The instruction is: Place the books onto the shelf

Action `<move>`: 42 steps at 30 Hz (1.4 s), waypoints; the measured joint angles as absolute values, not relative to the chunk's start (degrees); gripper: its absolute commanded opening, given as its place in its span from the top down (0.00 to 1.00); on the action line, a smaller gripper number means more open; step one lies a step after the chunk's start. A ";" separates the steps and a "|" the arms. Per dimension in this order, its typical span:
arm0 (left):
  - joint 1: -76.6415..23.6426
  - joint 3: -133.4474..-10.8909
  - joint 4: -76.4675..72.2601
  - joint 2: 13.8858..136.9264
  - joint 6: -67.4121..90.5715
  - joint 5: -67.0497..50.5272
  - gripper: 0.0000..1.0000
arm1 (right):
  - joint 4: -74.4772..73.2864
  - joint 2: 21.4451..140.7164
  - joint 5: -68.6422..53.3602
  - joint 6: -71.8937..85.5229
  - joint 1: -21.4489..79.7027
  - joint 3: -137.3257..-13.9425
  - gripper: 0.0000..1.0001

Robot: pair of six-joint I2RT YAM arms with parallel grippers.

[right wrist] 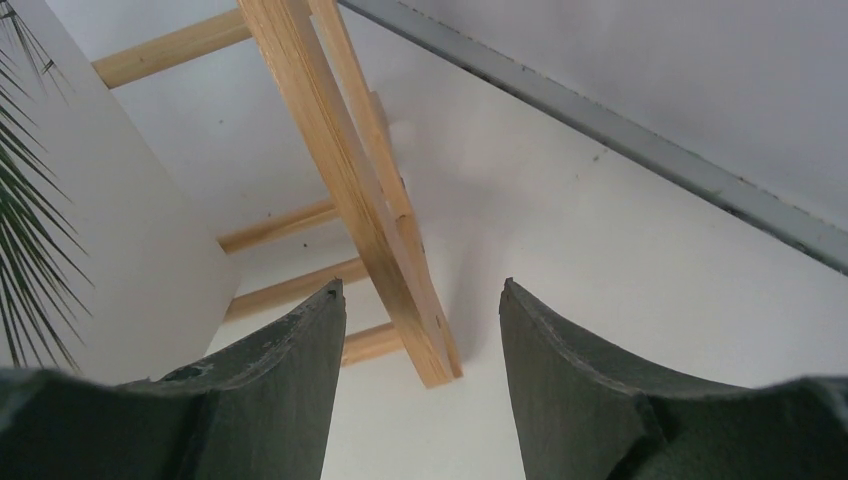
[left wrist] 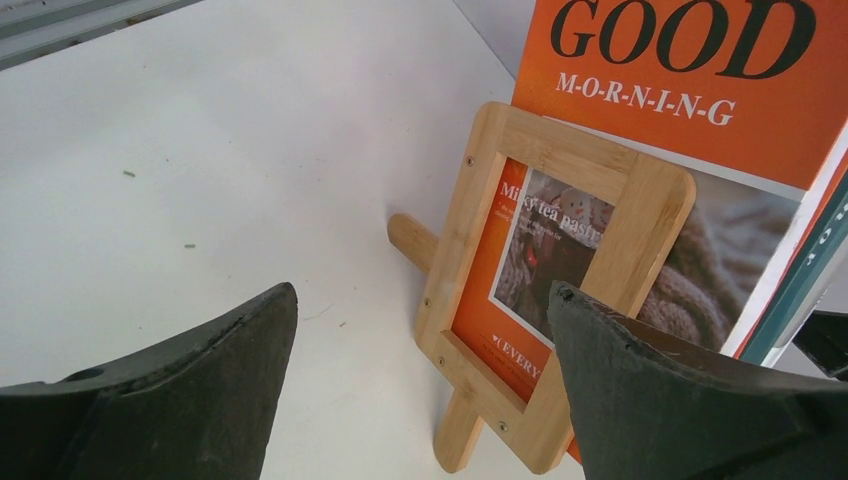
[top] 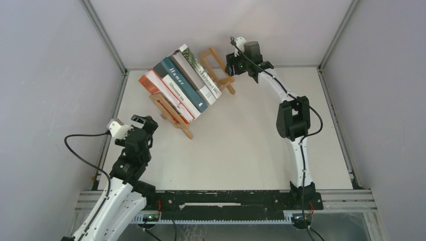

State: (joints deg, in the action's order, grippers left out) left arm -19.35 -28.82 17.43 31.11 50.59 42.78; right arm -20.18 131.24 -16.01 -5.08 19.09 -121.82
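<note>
Standing wide apart, the left fingers [left wrist: 200,380] hold nothing and hover well above the desk [left wrist: 200,150]. The near end frame of the shelf [left wrist: 560,160] sits just ahead of their tips, with the orange-red book [left wrist: 700,90] pressed up behind it. All five books [top: 181,83] are on the shelf, spines up, leaning as one pack toward that near end. The right fingers [right wrist: 600,390] are parted too and grip nothing. The far end frame's upright is just ahead of their gap, and the palm-leaf book [right wrist: 120,230] is off to one side.

Handling, by my guess:
- **Books:** stiff, weighty as a pack, with smooth covers likely to slip. Push flat on an outer cover rather than pinch.
- **Shelf:** light wood, rigid, likely to skid on the smooth desk. Take it by an end upright to steady it.

Only squaring the lean seems left.
</note>
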 measured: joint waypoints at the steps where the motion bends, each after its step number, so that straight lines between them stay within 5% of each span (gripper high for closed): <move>1: -19.35 -28.82 17.23 31.16 50.65 42.74 0.02 | -20.18 131.83 -16.36 -5.15 19.09 -122.58 0.35; 15: -19.35 -28.82 14.28 31.88 51.09 42.24 0.02 | -21.15 139.87 -20.49 -5.28 19.11 -131.83 0.40; 42: -19.35 -28.82 11.16 34.28 51.64 42.37 0.01 | -19.62 142.06 -24.25 -7.14 18.76 -132.42 0.93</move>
State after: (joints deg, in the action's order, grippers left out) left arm -19.35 -28.82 11.16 34.28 51.64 42.37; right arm -19.62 142.06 -24.25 -7.14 18.76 -132.42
